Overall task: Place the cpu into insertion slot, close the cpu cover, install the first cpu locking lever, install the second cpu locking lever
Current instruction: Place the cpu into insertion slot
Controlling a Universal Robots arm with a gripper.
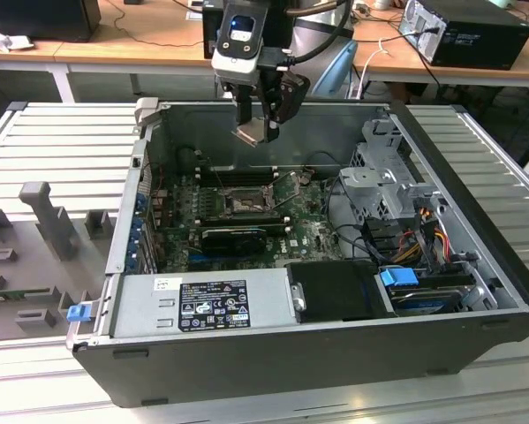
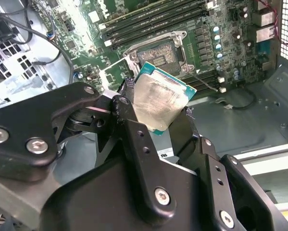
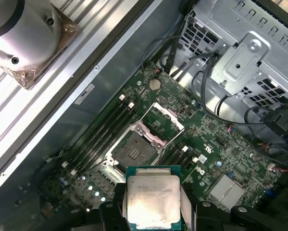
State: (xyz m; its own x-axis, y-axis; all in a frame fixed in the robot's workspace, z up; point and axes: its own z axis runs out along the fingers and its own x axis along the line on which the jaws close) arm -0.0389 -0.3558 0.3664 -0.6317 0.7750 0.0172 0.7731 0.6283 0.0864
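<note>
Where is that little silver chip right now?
In the exterior view the cpu is gripped in the claw, raised above the open computer case and apart from the empty insertion slot beneath.

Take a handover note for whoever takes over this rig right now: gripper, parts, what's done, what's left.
Gripper: shut on the cpu, held above the motherboard inside the open case.
Insertion slot: empty, cpu cover flipped open.
Done: cpu picked up.
Left: seating the cpu, closing the cover, both lever-locking steps.
</note>
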